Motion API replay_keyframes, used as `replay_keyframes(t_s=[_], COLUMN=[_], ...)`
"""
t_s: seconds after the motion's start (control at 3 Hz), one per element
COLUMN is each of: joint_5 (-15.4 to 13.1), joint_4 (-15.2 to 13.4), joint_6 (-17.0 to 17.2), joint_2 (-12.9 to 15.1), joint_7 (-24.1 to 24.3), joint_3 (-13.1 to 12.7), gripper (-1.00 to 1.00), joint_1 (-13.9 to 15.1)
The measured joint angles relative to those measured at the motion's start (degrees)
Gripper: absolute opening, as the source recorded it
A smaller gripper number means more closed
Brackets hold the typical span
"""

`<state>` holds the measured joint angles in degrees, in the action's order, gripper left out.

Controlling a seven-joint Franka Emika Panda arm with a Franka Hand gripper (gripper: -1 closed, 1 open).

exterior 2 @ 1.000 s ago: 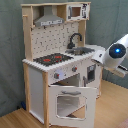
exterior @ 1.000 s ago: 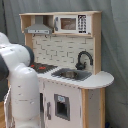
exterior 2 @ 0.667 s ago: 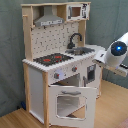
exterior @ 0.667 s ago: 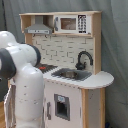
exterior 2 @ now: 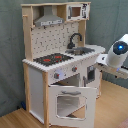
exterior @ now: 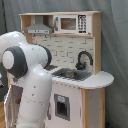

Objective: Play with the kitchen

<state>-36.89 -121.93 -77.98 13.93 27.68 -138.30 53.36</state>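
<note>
In the first exterior view the robot arm [exterior: 27,82] fills the foreground and hides much of the left part of the kitchen [exterior: 75,60], including most of the hob. In the second exterior view the arm [exterior 2: 116,56] is cut off by the second exterior view's right edge. The gripper appears only in the second exterior view.

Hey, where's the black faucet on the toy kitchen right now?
In both exterior views the black faucet arches over the grey sink, against the pegboard back; in the second exterior view, right of the red-ringed hob.
</note>
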Motion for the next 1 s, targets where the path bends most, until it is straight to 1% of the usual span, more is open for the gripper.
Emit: replay_keyframes(t_s=[0.33, 0.67, 1.0], joint_5=[-0.4, -1.5, -3.8], joint_4=[-3.5, -6.3, -8.2], joint_6=[-4.7, -9.4, -12.4], joint_2=[2.6, 4.9, 8.4], joint_7=[-0.7, -2.1, -3.8], joint_3=[0.7, 1.4, 1.6], gripper=[1.00, 1.00, 1.00], joint_1=[0.2, 1.0, 2.3])
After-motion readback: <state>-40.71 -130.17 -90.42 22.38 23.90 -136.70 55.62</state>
